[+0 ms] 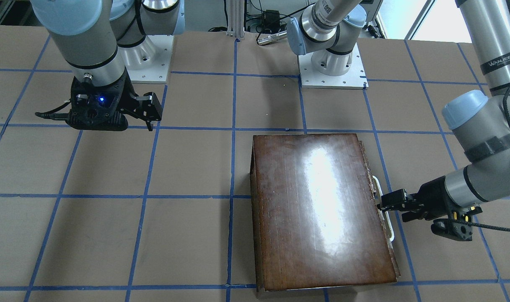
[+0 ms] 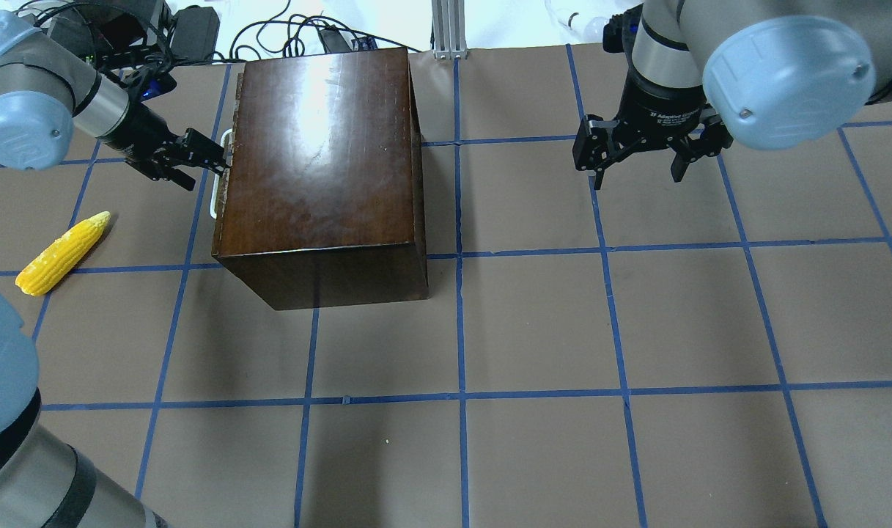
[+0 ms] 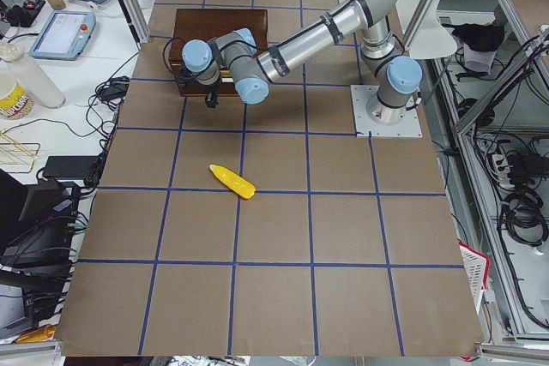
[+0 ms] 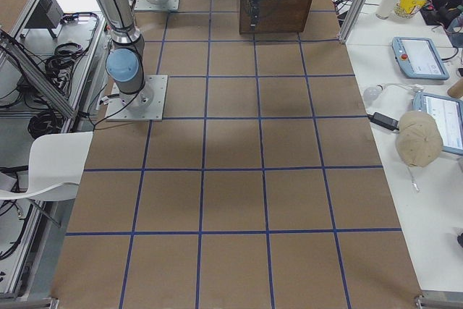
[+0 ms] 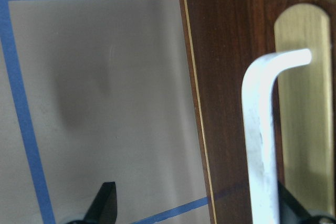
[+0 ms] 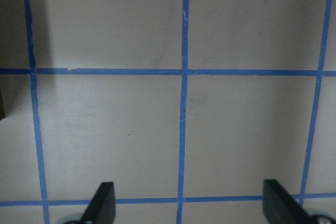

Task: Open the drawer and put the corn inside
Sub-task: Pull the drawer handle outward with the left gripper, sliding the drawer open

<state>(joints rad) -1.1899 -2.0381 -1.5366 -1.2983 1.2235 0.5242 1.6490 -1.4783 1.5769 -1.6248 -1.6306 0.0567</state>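
Brown paper marked with a grid of blue tape lines covers the surface [image 2: 563,330]. A glossy dark-brown wooden box [image 2: 321,147] stands on it, in the half on the robot's left.

Drawer [image 5: 226,77]: a worn dark-brown front panel is fitted to the side of the box that faces away from the right arm. The drawer sits shut, with its panel level with the box edge. A thin white handle [image 2: 213,202] runs along the panel. The left wrist view shows it mounted over a brass-coloured plate [image 5: 302,103].

Left claw [image 2: 209,155]: positioned at the handle, pointing mostly down, tilted slightly toward the panel. Its fingers are spread apart. In the left wrist view the handle stands between the two fingertips, close to one fingertip [image 5: 294,208] and well clear of the other. Contact with the handle cannot be determined.

Right claw [image 2: 636,176]: suspended above the surface, pointing down, well apart from the box. Its fingers are spread wide, and the right wrist view shows only taped paper between them.

Corn [image 2: 63,253]: a bright yellow toy cob with kernel rows lies flat on the surface, on the drawer side of the box. It is apart from both the box and the left claw. Its paler tapered tip is turned toward the left arm, and its blunt end lies across a blue line.
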